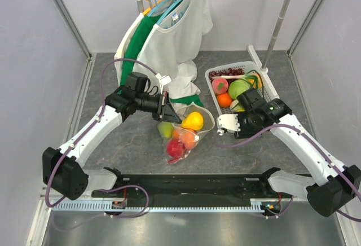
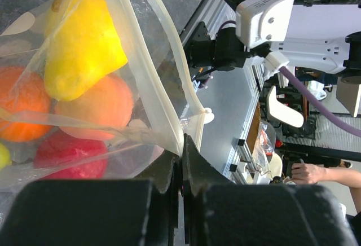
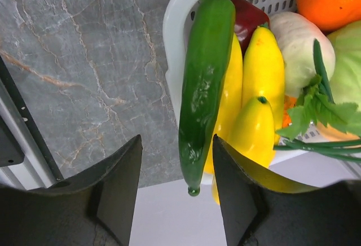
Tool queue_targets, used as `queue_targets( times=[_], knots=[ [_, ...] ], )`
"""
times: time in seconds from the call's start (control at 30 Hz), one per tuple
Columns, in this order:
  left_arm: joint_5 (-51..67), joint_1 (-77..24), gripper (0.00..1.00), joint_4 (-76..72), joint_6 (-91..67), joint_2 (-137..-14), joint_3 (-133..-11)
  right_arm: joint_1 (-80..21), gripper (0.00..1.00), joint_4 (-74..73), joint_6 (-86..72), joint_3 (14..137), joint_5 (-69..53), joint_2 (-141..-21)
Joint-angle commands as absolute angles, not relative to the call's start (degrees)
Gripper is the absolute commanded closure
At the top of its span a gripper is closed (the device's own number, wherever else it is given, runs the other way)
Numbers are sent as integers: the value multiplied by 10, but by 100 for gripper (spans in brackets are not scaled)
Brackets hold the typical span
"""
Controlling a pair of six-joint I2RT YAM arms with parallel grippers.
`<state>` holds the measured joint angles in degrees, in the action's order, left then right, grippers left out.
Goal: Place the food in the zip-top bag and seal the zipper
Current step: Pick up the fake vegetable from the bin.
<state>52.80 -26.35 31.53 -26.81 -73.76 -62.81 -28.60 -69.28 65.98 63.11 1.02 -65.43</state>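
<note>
Zip-top bag [image 2: 153,85] sits near the middle of the table.

Table [image 1: 135,144] open along left edge and between zip-top bag [image 1: 183,136] and near edge. Middle blocked by bag, left gripper [image 1: 167,112] clamped at its mouth. Back edge: hanging garments [image 1: 175,31], rack pole [image 1: 280,20]. Back-right corner: basket [image 1: 225,66] heaped full.

The left hand [image 2: 181,164] is pinched tightly shut, while the right hand [image 3: 176,156] holds its fingers parted.
</note>
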Motion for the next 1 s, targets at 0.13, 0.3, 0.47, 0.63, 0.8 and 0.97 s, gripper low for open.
queue_targets(
  times=[0.13,0.3,0.47,0.63,0.8,0.97],
  knots=[
    [551,-260,98,293,-281,-727,-634,-296,41,-630,693,593,33,-660],
    [554,-260,98,293,-282,-728,-631,-296,44,-597,713,570,52,-655],
    [554,-260,98,293,-282,-729,-632,-296,58,-565,718,554,67,-657],
    [551,-259,98,293,-280,-724,-628,-295,72,-578,704,573,62,-650],
    [549,-259,98,294,-279,-724,-626,-296,95,-596,699,578,53,-619],
    [549,-259,98,295,-279,-724,-627,-296,100,-628,672,626,46,-602]
  ],
)
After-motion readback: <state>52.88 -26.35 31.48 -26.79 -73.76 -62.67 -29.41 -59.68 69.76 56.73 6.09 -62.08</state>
